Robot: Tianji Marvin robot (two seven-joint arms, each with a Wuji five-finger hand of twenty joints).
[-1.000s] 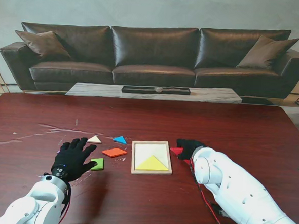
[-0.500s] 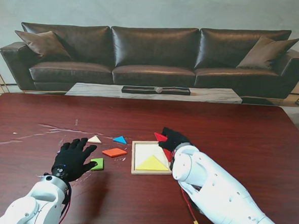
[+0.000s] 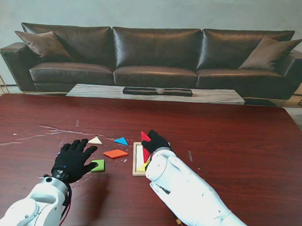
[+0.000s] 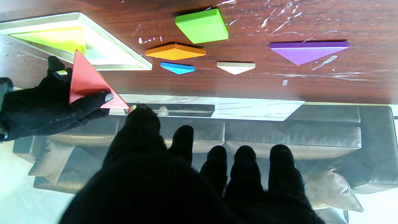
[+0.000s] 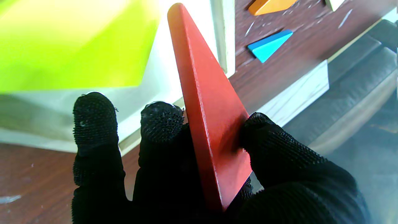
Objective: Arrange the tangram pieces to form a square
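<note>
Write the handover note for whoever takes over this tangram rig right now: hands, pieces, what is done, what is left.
Right robot hand: shut on the red triangle, held over the wooden tray.
Left robot hand: open, holds nothing, beside the green square.
Done: yellow triangle in the tray.
Left: place red; then the loose orange piece, blue triangle, white triangle, purple triangle and green.

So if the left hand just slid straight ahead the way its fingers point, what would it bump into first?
Probably the green piece. It lies right by the left hand's fingertips. The orange piece and white triangle lie a bit farther on. Whether the hand is on the table or above it is hard to tell.
</note>
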